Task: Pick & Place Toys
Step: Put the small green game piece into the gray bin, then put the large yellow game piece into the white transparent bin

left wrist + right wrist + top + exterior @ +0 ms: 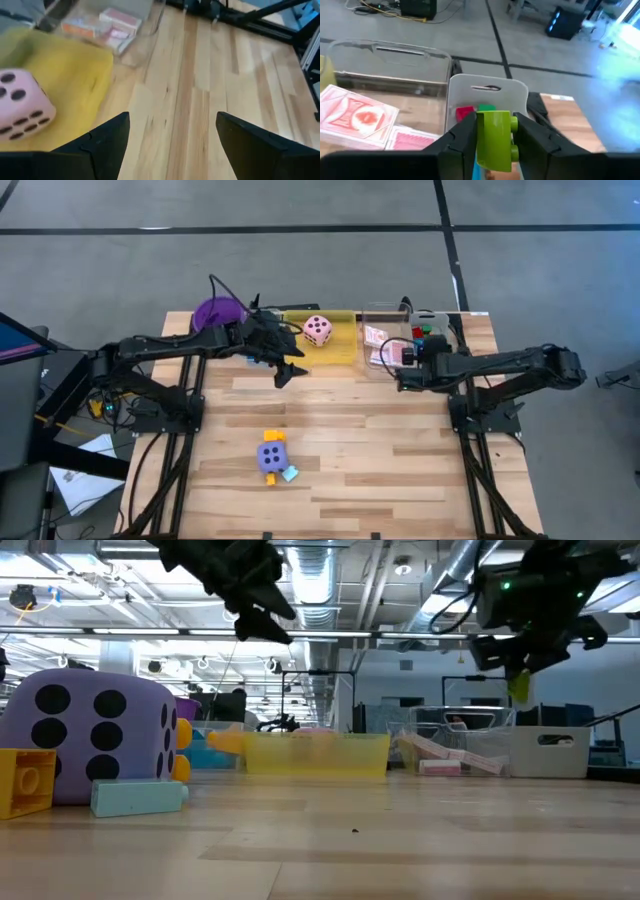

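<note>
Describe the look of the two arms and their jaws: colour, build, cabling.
Both arms are matte black, built of slim jointed links on black frame bases. The left gripper ends in two flat, wedge-shaped black jaws. The right gripper has the same blocky black jaws. Black cables run along the links, and a green light glows on the right wrist in the low view.

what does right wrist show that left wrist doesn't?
Right wrist only: right pincer shut on a green block, above a white bin with red and green blocks inside.
Left wrist only: pink die in the yellow tray, left pincer open and empty over bare table.
Both: the pink playing cards in the clear tray.
</note>
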